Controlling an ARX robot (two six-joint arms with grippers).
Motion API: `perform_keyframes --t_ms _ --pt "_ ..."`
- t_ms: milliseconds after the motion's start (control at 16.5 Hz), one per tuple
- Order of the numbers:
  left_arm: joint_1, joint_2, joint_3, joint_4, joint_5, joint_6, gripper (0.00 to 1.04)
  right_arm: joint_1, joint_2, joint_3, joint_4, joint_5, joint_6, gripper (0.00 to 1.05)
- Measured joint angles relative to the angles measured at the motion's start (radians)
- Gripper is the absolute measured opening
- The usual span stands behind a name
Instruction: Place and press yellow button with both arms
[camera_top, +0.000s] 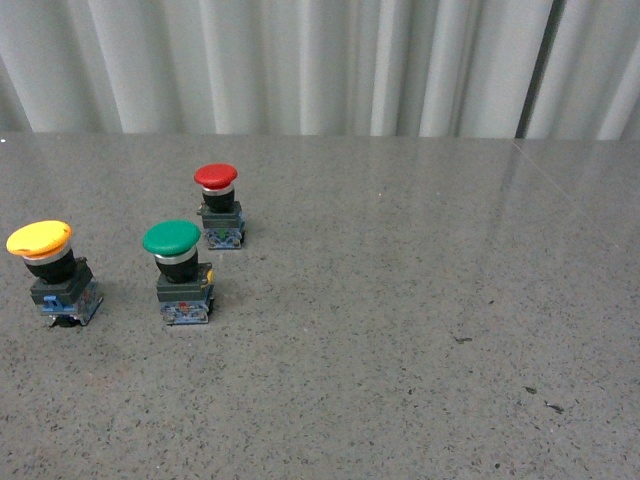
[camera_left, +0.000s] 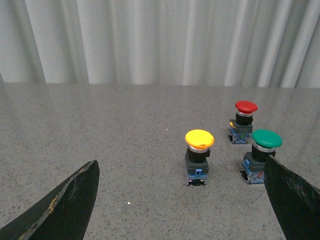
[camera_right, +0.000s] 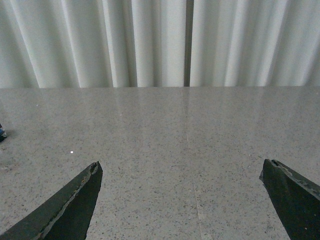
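Yellow button (camera_top: 52, 268) upright on grey counter (camera_top: 400, 300), left of green button (camera_top: 178, 270); left claw (camera_left: 181, 161) and right claw (camera_right: 181, 162) both spread wide.

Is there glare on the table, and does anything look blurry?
Front view: a pale sheen streaks the table on the right; the yellow button casts only a faint shadow. Left wrist view: evenly lit, nothing blurred, fingers dark. Right wrist view: curtain faintly mirrored.
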Motion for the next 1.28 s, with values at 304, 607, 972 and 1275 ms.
perform_keyframes --t_ms 304,607,972,1275 --pt "0.0 0.0 0.0 0.0 0.0 0.0 0.98 0.0 0.0 0.0 0.0 0.0 0.0 0.98" --pt "0.0 0.0 0.0 0.0 0.0 0.0 0.98 0.0 0.0 0.0 0.0 0.0 0.0 0.98" --pt "0.0 0.0 0.0 0.0 0.0 0.0 0.98 0.0 0.0 0.0 0.0 0.0 0.0 0.98" --pt "-0.089 0.14 0.073 -0.139 -0.23 -0.014 0.98 0.0 0.0 0.0 -0.001 0.001 0.0 0.98"
